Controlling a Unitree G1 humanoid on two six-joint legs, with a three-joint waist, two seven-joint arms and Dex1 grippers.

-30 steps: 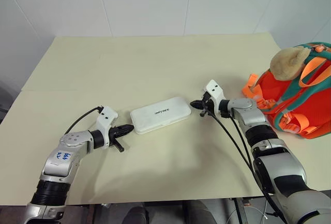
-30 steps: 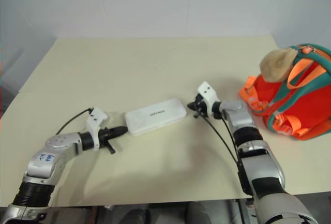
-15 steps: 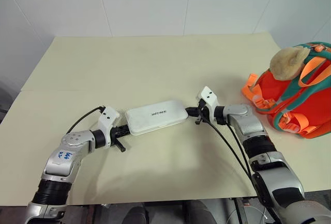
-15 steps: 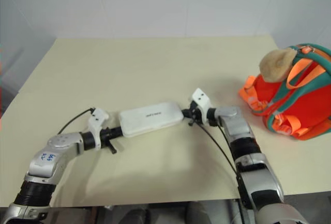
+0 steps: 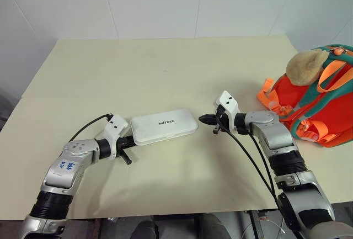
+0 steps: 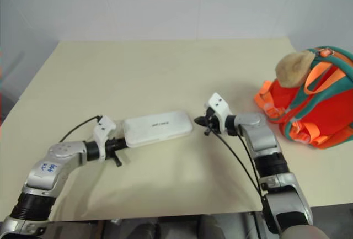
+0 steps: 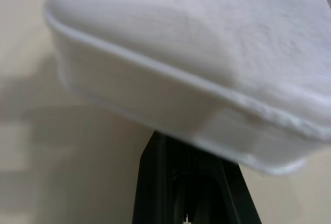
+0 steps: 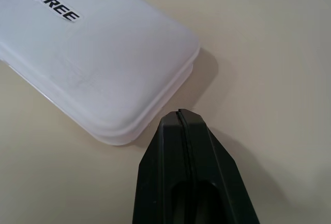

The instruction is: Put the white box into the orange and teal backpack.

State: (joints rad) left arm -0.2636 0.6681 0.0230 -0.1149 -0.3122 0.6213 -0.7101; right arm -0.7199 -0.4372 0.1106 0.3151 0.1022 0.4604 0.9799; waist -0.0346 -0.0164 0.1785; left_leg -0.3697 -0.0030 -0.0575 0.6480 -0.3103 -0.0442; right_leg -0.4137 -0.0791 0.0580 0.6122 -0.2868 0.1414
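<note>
Two closed grippers flank white box — backpack apart

Head pair looks down over the table, both showing the white box mid-frame, wrist cameras sit close at its opposite ends

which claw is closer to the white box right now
Left. The left claw is shut, its tip against the white box's near end. The right claw, also shut, sits just off the box's other end with bare table between.
</note>
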